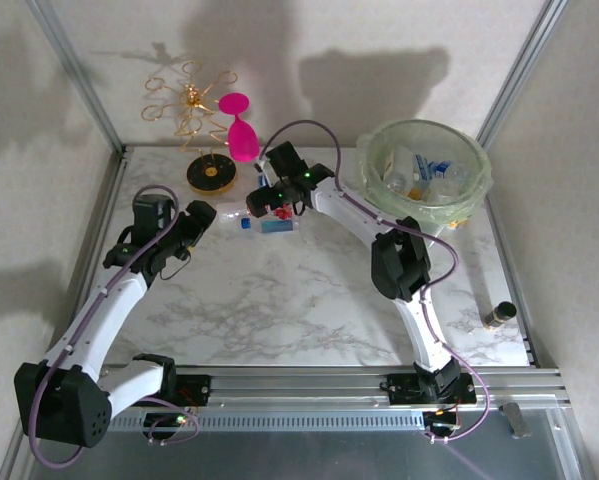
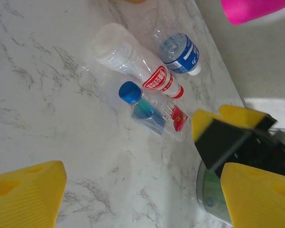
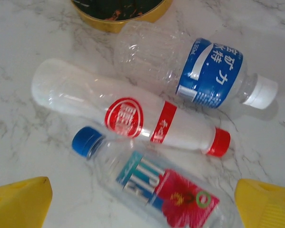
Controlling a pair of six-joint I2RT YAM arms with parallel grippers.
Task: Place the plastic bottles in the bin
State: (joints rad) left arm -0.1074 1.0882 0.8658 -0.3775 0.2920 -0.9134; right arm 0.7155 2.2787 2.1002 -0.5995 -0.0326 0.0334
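Three plastic bottles are shown lying side by side on the table. The right gripper is spread wide above them; the left gripper is likewise opened, empty.

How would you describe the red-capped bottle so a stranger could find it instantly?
On the marble table, three bottles lie together in front of the pink glass. It is the middle bottle: milky white with red label and red cap, between the clear white-capped bottle and blue-capped bottle.
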